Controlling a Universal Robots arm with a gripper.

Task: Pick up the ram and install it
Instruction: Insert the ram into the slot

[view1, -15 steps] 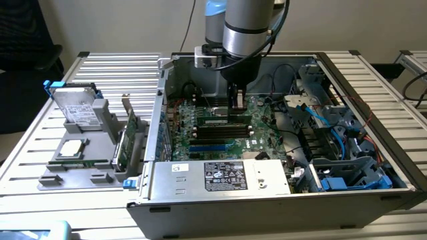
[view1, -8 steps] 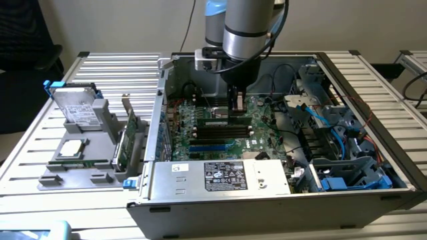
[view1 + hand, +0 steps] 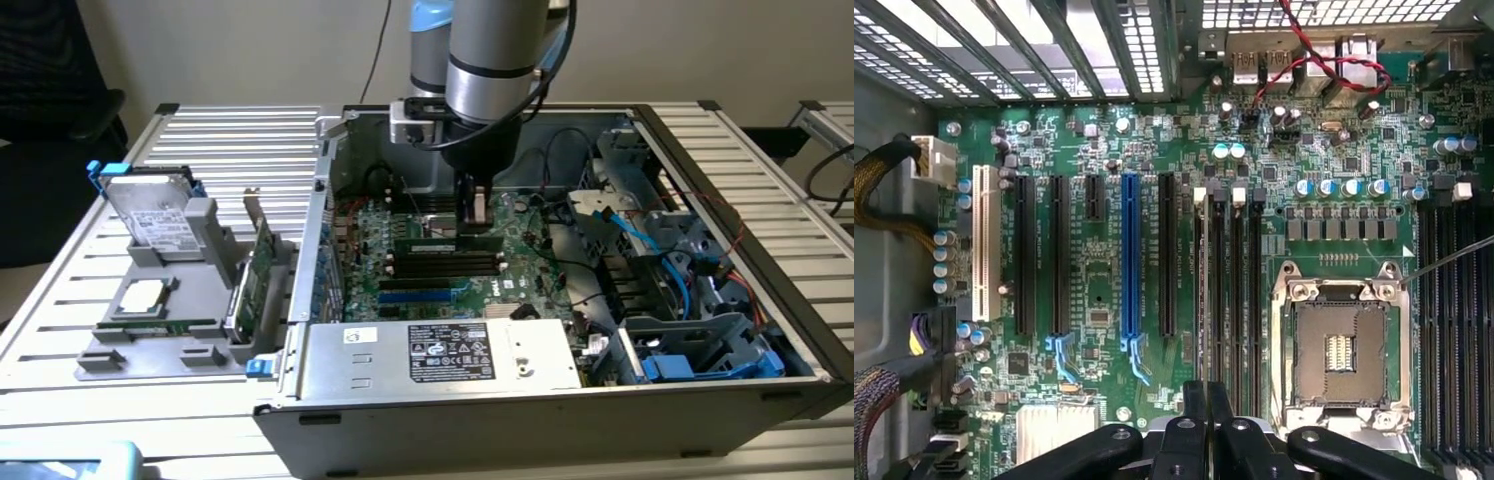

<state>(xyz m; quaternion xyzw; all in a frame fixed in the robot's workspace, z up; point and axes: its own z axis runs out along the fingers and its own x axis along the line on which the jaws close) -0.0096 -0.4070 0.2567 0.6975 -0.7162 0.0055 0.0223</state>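
Down from above into the open computer case on the slatted metal table, with the gripper low over the green motherboard. Holding the ram by its top edge, between fingers drawn close together, no wider than the thin stick itself. As for the ram: upright on its long edge, pale label toward the near side of the exterior view, held just above a row of long black memory slots, not yet down in any of them. From the wrist view, looking straight down past the black fingers onto a bank of long black slots with white latches, lying between a blue expansion slot and the bare metal-framed CPU socket; a white slot further out beyond the blue one, and a twisted red-and-black wire near the port block. Off to the exterior view's left of the case, on the table, a grey fixture carrying a hard drive, a square processor chip and a taller green expansion card standing on edge, all well apart from the gripper. Along the case's near wall, a silver power supply with a black label; toward the exterior view's right, blue cables among the drive bays.
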